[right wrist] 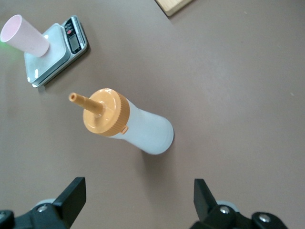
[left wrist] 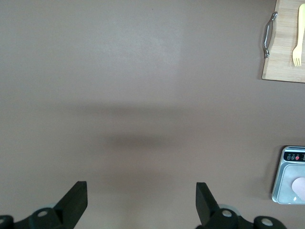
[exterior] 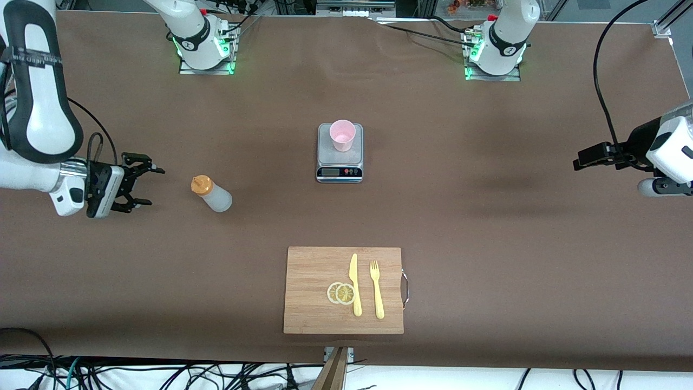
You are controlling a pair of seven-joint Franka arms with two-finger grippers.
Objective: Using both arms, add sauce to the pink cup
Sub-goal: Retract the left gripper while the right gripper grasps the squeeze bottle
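A pink cup (exterior: 342, 135) stands on a small scale (exterior: 339, 160) mid-table. The sauce bottle (exterior: 211, 194) stands on the table toward the right arm's end, just beside the right gripper (exterior: 142, 187), whose jaws are spread and empty. The left gripper (exterior: 582, 161) hovers over bare table at its own end, jaws spread.

The pink cup (exterior: 342, 135) stands on the scale (exterior: 339, 160) mid-table. The sauce (exterior: 211, 194) stands on the table toward the right arm's end, a little nearer the front camera than the scale. Nearest the front camera lies the cutting board (exterior: 311, 292), carrying lemon slices (exterior: 341, 293), a knife (exterior: 355, 285) and a fork (exterior: 377, 290) side by side
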